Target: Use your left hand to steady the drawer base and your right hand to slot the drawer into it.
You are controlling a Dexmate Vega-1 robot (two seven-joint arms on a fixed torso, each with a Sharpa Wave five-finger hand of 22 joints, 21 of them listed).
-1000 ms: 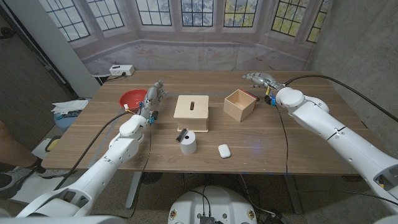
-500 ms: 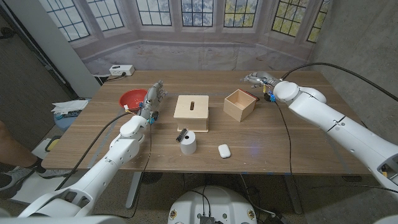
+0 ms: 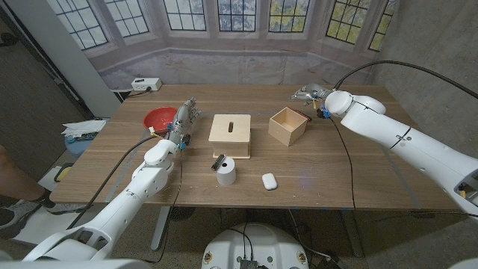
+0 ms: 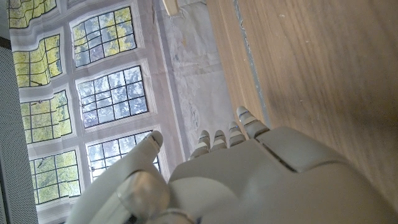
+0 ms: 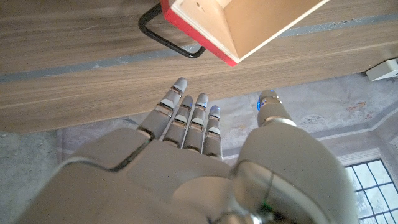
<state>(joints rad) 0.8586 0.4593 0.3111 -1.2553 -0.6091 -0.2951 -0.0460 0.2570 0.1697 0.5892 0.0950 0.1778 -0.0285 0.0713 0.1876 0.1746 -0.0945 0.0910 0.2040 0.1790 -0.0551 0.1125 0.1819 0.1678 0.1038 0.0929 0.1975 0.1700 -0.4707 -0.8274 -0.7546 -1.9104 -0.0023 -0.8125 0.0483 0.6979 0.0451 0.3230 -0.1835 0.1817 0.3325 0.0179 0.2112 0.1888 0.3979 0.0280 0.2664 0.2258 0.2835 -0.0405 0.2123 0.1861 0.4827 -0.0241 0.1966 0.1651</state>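
Drawer base (image 3: 230, 135), flat wooden box w/ slot on top, sits mid-table. Drawer (image 3: 288, 125), open wooden box w/ red front and black handle, sits just right of it, apart. Left hand (image 3: 184, 119) near the base's left side, not touching, fingers apart, holding nothing. Right hand (image 3: 307, 94) behind the drawer, fingers extended, empty. Red bowl (image 3: 160, 118) by left hand; white cylinder (image 3: 225, 171) and white case (image 3: 269, 180) nearer front edge.
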